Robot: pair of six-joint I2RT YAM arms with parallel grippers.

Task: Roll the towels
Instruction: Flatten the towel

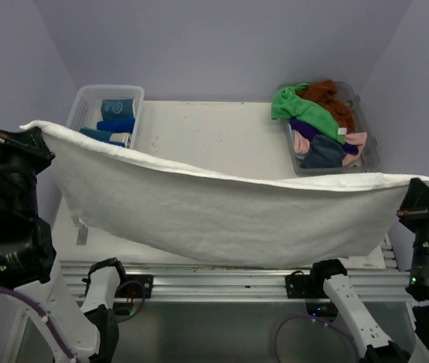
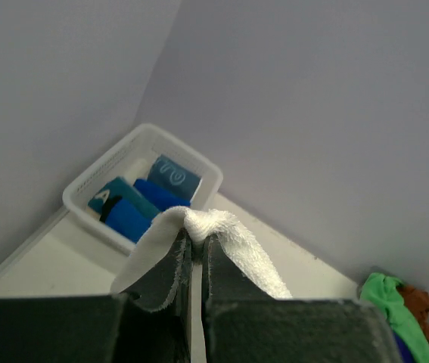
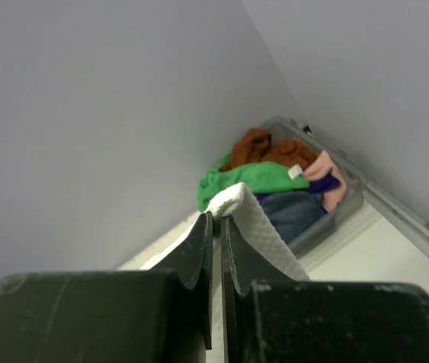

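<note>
- The white towel (image 1: 222,215) is up in the air, spread wide between my two arms
- It hangs like a big sheet, with its top edge dipping a little in the middle and its bottom edge curved low near the front of the table (image 1: 214,136)
- I cannot tell if the bottom edge touches the table
- My left gripper (image 2: 197,246) is pinched tight on the left top corner of the white towel, and a bit of cloth puffs out over the tips of its fingers
- My right gripper (image 3: 216,223) is pinched tight on the right top corner, and the cloth folds over its fingers the same way
- Both corners are held high, with the left one a bit higher than the right one in the view from above
- Behind the white towel, at the back left of the table, sits a white basket (image 1: 85,102) with slots in its sides
- Inside the basket lie rolled blue towels (image 1: 116,125), packed side by side
- At the back right of the table sits a clear tub (image 1: 365,144)
- In the tub is a messy heap: a green towel (image 1: 305,110) on top at the left, a brown towel (image 1: 331,97) at the back, a purple towel (image 1: 309,128) under the green one, a pink towel (image 1: 354,140) at the right and a grey towel (image 1: 324,155) at the front
- The basket and the tub are well apart, with bare table between them
</note>
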